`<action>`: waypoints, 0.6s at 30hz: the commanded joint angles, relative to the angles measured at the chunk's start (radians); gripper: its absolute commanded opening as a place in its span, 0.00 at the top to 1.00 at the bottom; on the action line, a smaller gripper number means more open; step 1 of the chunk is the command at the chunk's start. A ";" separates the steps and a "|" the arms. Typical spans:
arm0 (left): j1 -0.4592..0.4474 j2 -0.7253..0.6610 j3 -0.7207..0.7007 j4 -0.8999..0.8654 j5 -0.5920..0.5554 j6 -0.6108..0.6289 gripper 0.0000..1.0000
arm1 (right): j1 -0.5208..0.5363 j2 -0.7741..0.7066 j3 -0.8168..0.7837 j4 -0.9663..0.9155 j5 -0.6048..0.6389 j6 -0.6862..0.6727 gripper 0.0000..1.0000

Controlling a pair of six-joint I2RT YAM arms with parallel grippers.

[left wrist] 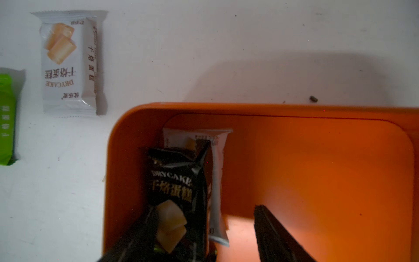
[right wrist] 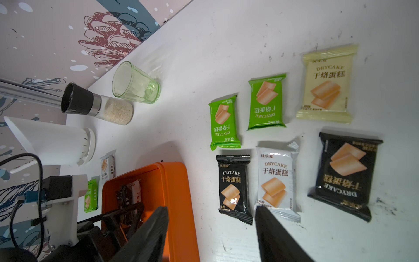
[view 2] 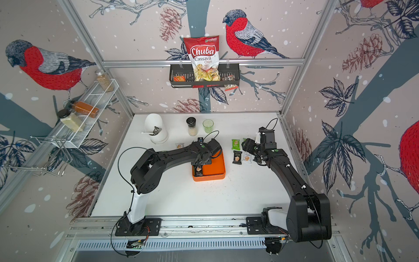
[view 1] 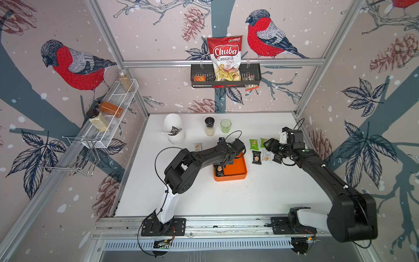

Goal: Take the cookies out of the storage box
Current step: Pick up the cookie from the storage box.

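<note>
The orange storage box (view 1: 240,177) (view 2: 215,177) sits mid-table. My left gripper (left wrist: 206,209) reaches into its far-left corner, jaws open. A black cookie packet (left wrist: 176,181) (view 1: 219,170) leans against one finger, with bare orange floor between it and the other finger. A white packet (left wrist: 217,181) stands behind it. To the right of the box, several cookies lie on the table: green (right wrist: 224,122), green (right wrist: 266,102), pale yellow (right wrist: 326,84), black (right wrist: 233,186), white (right wrist: 275,179), black (right wrist: 345,172). My right gripper (right wrist: 212,208) (view 1: 267,145) hovers open and empty over them.
A white packet (left wrist: 70,63) (view 1: 197,146) and a green one (left wrist: 6,118) lie left of the box. At the back stand a white holder (view 1: 173,128), a grinder (view 1: 209,127) and a green glass (view 1: 225,126). A black wall basket (view 1: 199,74) holds the Chuba bag.
</note>
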 commanded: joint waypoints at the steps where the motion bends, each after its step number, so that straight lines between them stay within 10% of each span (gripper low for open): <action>1: 0.004 0.019 0.006 0.018 0.049 0.022 0.29 | -0.005 -0.006 0.006 0.015 -0.004 -0.018 0.34; 18: 0.001 -0.006 0.093 -0.036 0.024 0.054 0.29 | -0.022 -0.003 0.003 0.020 0.003 -0.019 0.34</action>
